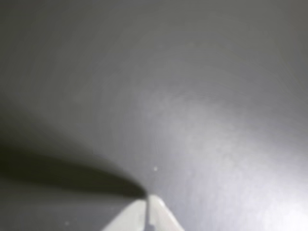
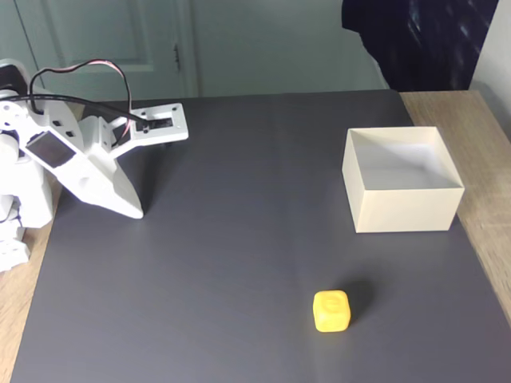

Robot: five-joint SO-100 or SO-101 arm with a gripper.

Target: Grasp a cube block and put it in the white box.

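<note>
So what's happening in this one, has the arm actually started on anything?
Nothing is being handled yet. The white arm sits at the left of the fixed view, its gripper pointing down at the dark mat with the fingers together and nothing between them. The yellow cube block lies on the mat toward the near edge, untouched. The white box stands apart from it, farther back and to the right, and looks empty.

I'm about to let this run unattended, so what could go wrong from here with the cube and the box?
The hand rests shut with its tip on the dark mat, far from the yellow cube; a reach that long may land off-centre. The cube's rounded corners could let it slip from the fingers. The white box has thin walls, so a low carry might nudge it.
</note>
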